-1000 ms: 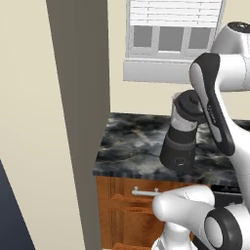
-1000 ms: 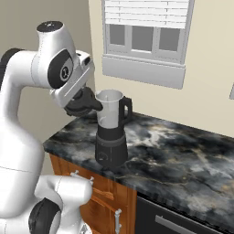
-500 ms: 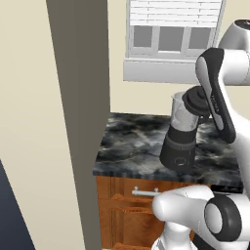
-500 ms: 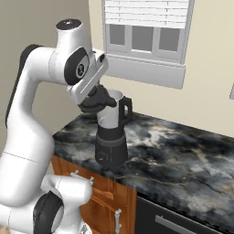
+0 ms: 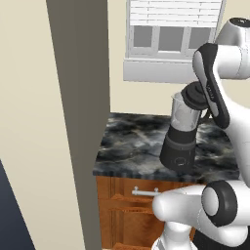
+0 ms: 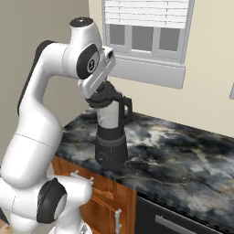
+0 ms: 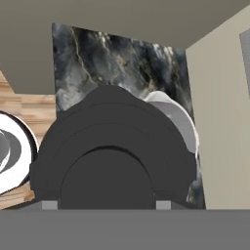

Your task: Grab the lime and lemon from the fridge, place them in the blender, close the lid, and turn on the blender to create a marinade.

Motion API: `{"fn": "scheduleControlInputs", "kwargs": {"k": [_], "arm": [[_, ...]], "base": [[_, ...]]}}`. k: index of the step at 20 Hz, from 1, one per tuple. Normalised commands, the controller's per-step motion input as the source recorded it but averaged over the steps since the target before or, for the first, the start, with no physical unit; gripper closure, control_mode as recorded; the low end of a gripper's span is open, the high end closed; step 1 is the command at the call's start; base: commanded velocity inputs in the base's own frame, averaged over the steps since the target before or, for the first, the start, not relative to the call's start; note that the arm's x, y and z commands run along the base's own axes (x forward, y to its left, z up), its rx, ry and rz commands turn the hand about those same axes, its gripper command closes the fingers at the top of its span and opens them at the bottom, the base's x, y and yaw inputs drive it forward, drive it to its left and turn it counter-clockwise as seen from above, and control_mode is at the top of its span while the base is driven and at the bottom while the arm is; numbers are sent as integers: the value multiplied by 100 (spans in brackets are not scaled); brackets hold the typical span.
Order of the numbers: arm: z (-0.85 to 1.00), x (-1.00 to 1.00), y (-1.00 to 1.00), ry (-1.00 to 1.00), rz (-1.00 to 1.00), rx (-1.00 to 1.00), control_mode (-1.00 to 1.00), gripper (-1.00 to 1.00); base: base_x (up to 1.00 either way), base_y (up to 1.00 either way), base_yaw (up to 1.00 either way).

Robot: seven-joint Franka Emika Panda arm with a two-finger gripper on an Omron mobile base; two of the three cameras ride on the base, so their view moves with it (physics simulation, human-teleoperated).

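1. One round black domed lid (image 7: 114, 151) is sitting in the end effector (image 6: 104, 93), which is clenched around it just above the jar's top.
2. The clear-jarred blender with a dark grey-black base (image 6: 110, 137) is standing on the black marbled stone bench (image 6: 183, 160).
3. A white-framed window (image 5: 171, 36) is hanging behind.

Over the last second the arm has swung its hand from beside the blender (image 6: 111, 132) to directly above the jar. In the right base view the upper arm has risen and the held lid now covers the jar's top. The gripper (image 6: 104, 97) holds the lid (image 7: 114, 151), which now sits over the jar mouth, slightly off-centre in the hand view
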Motion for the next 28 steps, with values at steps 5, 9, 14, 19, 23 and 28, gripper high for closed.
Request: {"fn": "scheduleControlInputs", "kwargs": {"k": [5, 9, 14, 19, 23, 28], "arm": [[0, 26, 0, 0, 0, 0, -100, 100], [0, 29, 0, 0, 0, 0, -100, 100], [0, 33, -2, 0, 0, 0, -100, 100], [3, 32, -4, 0, 0, 0, -100, 100], [7, 32, -8, 0, 0, 0, -100, 100], [4, 30, -7, 0, 0, 0, -100, 100]], "base": [[0, 0, 0], [0, 0, 0], [0, 0, 0], [0, 0, 0], [0, 0, 0], [0, 0, 0]]}}
